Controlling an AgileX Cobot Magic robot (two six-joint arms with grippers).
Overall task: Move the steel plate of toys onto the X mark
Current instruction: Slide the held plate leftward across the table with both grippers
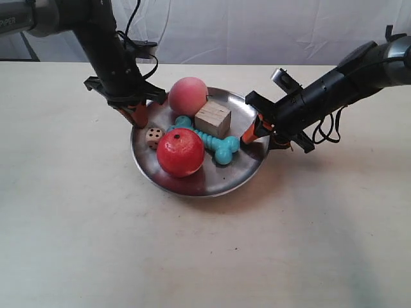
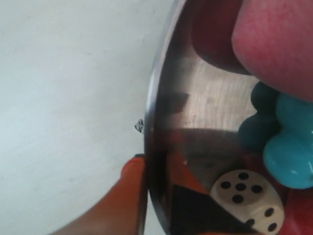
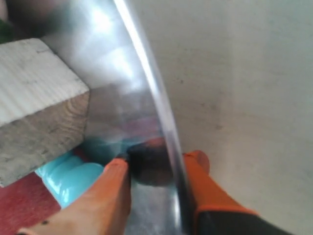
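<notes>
5 toys sit in the plate (image 1: 212, 183) at the middle of the exterior view: a red ball (image 1: 180, 152) at the front, a peach (image 1: 188, 95) at the back, a wooden block (image 1: 212, 119), a turquoise bone (image 1: 215, 142) and a die (image 1: 153, 136) towards the left rim. The left hand (image 1: 136, 115) is at the plate's upper left edge and the right hand (image 1: 255, 131) at its right edge. In the right wrist view, 2 orange fingers (image 3: 115, 191) stand open astride the rim, 1 inside and 1 outside. In the left wrist view the rim likewise runs between orange pads, so that hand appears astride it too. Neither grip looks made yet, so the grasping step seems to remain. Whether the plate has left the desk (image 1: 77, 224) I cannot tell, though a shadow lies beneath its front edge. No X mark can be made out in any view, so the carry and the set-down are judged to remain.
</notes>
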